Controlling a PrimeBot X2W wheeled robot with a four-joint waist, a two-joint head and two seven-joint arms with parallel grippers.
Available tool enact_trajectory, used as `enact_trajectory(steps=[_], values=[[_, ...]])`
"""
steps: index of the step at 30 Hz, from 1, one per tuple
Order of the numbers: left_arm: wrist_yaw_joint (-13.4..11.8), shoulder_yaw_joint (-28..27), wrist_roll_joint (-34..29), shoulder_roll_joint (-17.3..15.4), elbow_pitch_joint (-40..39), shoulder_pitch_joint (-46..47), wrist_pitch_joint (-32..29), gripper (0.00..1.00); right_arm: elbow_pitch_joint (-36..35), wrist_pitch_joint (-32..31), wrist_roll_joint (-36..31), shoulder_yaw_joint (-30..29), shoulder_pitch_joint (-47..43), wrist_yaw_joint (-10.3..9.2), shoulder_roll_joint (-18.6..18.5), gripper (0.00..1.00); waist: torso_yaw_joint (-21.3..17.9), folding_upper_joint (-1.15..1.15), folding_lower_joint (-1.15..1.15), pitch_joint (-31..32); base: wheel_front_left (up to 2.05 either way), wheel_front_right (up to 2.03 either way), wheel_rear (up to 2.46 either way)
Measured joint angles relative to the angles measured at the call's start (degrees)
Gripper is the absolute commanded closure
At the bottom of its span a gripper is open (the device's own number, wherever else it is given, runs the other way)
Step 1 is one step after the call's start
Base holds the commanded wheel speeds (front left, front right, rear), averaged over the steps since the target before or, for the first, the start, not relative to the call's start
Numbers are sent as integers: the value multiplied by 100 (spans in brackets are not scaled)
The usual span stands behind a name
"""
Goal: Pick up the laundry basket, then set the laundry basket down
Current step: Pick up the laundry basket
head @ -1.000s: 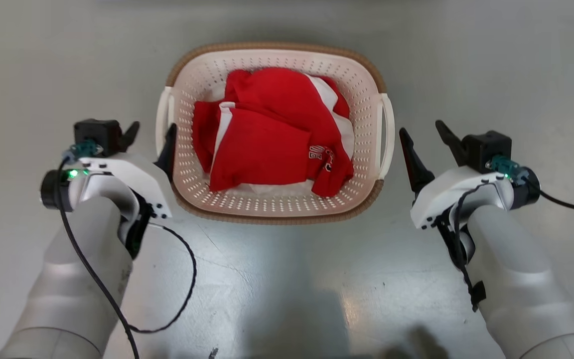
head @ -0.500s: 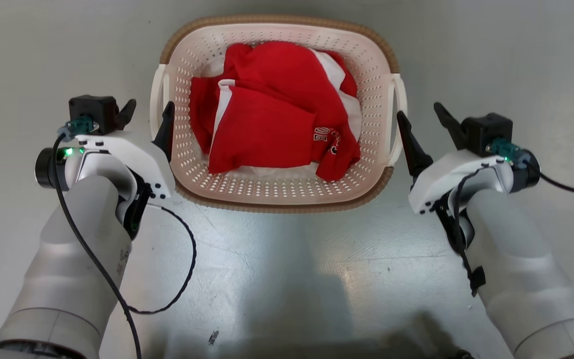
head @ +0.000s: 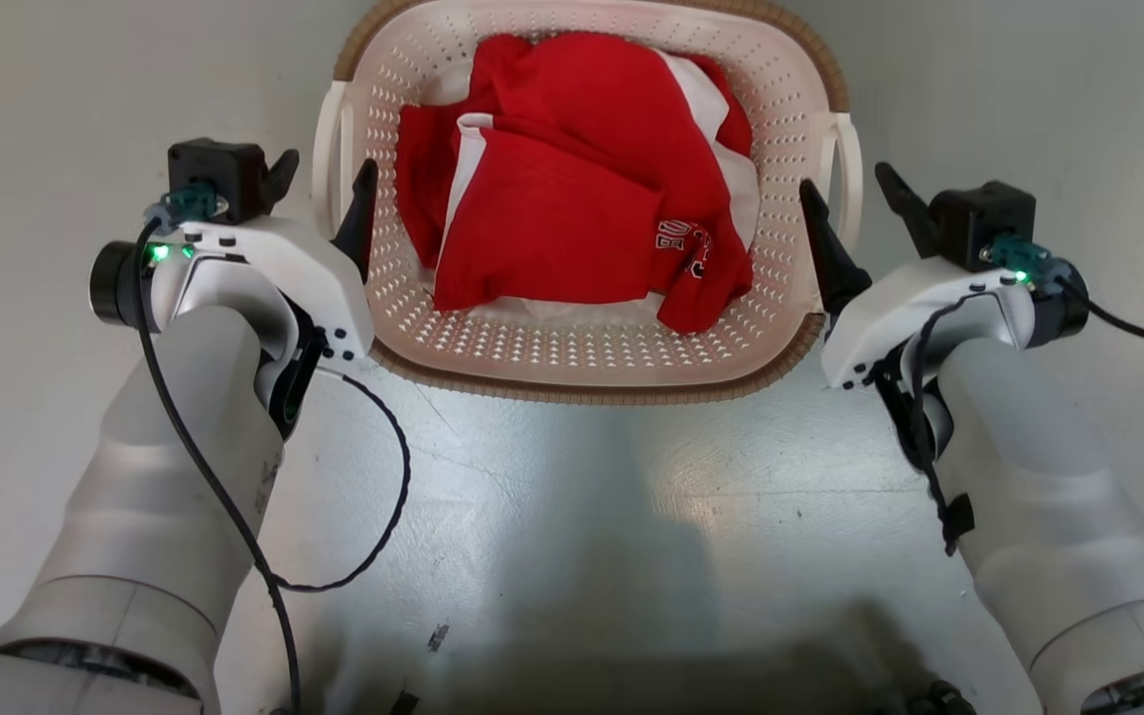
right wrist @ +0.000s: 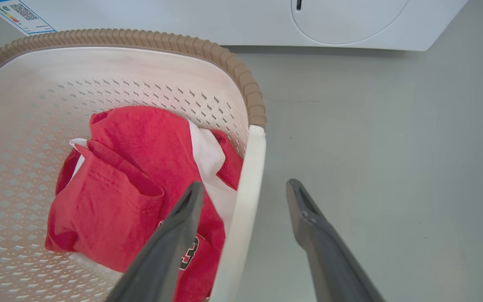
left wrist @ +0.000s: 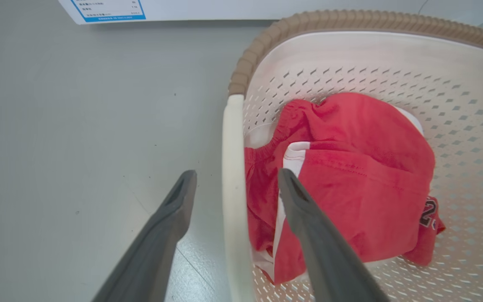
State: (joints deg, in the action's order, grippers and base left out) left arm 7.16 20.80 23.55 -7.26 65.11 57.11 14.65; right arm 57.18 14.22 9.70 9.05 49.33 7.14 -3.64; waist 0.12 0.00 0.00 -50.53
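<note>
The laundry basket (head: 582, 348) stands on the grey floor, cream and perforated, with a brown rim, holding red and white clothing (head: 572, 199). My left gripper (head: 324, 187) is open astride the left loop handle (head: 327, 164), one finger inside the basket and one outside. The left wrist view shows that handle (left wrist: 232, 167) between the fingers of the left gripper (left wrist: 236, 176). My right gripper (head: 855, 204) is open astride the right handle (head: 850, 164). In the right wrist view the handle (right wrist: 250, 176) runs between the fingers of the right gripper (right wrist: 245, 185). Neither gripper has closed on its handle.
A white washing machine (right wrist: 266, 21) stands just beyond the basket, its label corner (left wrist: 107, 8) in the left wrist view. Bare grey floor (head: 572, 516) lies between my arms and to both sides of the basket.
Both grippers have moved forward along the basket's sides; the right one, earlier apart from the basket, now straddles its handle. The head camera has shifted, so the basket sits higher in the picture.
</note>
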Motion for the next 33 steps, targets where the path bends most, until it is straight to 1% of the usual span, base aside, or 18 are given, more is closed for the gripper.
enact_trajectory(steps=[8,18,32,33], values=[[0,191,-160,13,170,218,0,0,242,0,45,-11,192,0,-13,0,32,0,0,-134,0,0,0],[0,494,-183,133,432,425,0,0,449,0,122,56,322,0,-23,0,59,0,0,-205,0,0,0],[0,793,65,119,690,522,-1,0,539,0,404,349,416,0,-27,0,41,0,0,-236,0,0,0],[0,817,69,116,690,537,-1,37,561,0,419,388,417,0,-27,58,40,0,0,-235,0,0,0]])
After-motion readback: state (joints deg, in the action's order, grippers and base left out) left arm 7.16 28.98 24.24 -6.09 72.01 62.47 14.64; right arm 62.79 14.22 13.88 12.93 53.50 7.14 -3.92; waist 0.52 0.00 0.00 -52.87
